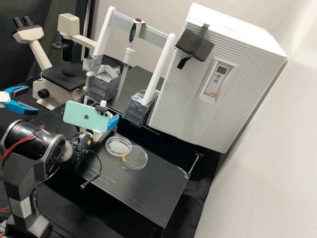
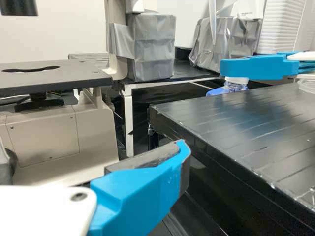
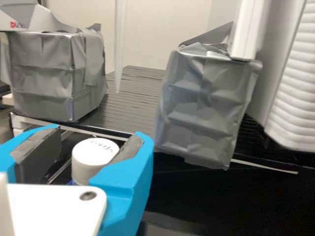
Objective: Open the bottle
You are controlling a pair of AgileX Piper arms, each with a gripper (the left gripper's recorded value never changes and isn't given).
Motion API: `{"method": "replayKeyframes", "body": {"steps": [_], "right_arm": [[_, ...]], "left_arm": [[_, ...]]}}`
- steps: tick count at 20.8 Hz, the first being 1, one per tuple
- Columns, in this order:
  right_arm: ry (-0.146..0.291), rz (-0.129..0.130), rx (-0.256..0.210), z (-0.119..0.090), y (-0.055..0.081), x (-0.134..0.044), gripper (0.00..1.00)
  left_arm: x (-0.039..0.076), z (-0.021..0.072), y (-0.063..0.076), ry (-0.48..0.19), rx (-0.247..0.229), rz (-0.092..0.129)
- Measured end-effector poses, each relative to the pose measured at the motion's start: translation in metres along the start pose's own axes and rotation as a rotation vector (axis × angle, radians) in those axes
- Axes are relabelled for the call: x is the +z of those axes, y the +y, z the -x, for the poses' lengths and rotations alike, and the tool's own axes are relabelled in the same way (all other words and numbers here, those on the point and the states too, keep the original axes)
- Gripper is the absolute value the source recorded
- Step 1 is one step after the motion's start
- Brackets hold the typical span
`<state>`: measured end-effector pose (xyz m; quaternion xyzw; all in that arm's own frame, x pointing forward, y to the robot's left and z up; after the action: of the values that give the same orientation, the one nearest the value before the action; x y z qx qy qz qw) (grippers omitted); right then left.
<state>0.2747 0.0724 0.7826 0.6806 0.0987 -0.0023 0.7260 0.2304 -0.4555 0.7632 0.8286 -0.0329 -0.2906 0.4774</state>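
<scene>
At 9 o'clock in the high view, the left end effector [image 1: 32, 99] hangs off the tabletop [image 1: 148, 188]. Its two blue fingers [image 1: 18, 106] are spread wide, point toward 3 o'clock and hold nothing. Just beyond it, toward 11 o'clock, stands a beige microscope [image 1: 56, 79].

A dark grey arm [image 1: 29, 148] rises from 7 o'clock, with a white sticker low on its column that is too small to read. It bends at a thick joint toward the tabletop's 10 o'clock edge. A mint-green phone [image 1: 86, 116] with a small logo on its back rides on the wrist.

There the right end effector [image 3: 91, 147] is closed on the bottle [image 2: 227, 88] at its white cap [image 1: 103, 103], one finger on either side. The cap's top bears faint marks that cannot be made out. The left wrist view shows the clear, blue-labelled body hanging below the fingers, just past the tabletop's edge.

At 4 o'clock from the bottle, two clear petri dishes [image 1: 117, 145] lie overlapping on the tabletop, with a yellow strip [image 1: 123, 156] where they meet.

Farther back, a pipette [image 1: 127, 59] hangs from a white stand [image 1: 155, 36] whose feet are wrapped in grey tape [image 1: 102, 82].

At 2 o'clock, a ribbed white unit [image 1: 231, 49] has black foam [image 1: 194, 44] taped to it. Its panel [image 1: 216, 81] has a small display, two blue buttons and red print.
</scene>
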Motion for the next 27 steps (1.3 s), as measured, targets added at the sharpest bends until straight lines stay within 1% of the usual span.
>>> {"method": "replayKeyframes", "body": {"steps": [3,4,9,23,27], "right_arm": [[0.008,0.001,-0.004,0.0,-0.0014,-0.002,0.0],[0.011,0.012,-0.006,0.0,-0.0021,-0.0028,0.0],[-0.004,-0.002,0.007,0.0001,-0.0014,-0.0019,0.0],[-0.004,-0.001,0.006,0.0001,-0.0015,-0.002,0.0],[-0.003,-0.001,0.008,0.0002,-0.0011,-0.0023,0.0]], "left_arm": [[0.0004,-0.0002,-0.0001,-0.002,-0.001,0.0],[0.0004,-0.0002,-0.0001,-0.002,-0.001,0.0],[0.0004,-0.0002,-0.0001,-0.002,-0.001,0.0],[0.0004,-0.0002,-0.0001,-0.002,-0.001,0.0],[0.0012,0.0017,-0.0026,0.0,-0.009,0.006]]}}
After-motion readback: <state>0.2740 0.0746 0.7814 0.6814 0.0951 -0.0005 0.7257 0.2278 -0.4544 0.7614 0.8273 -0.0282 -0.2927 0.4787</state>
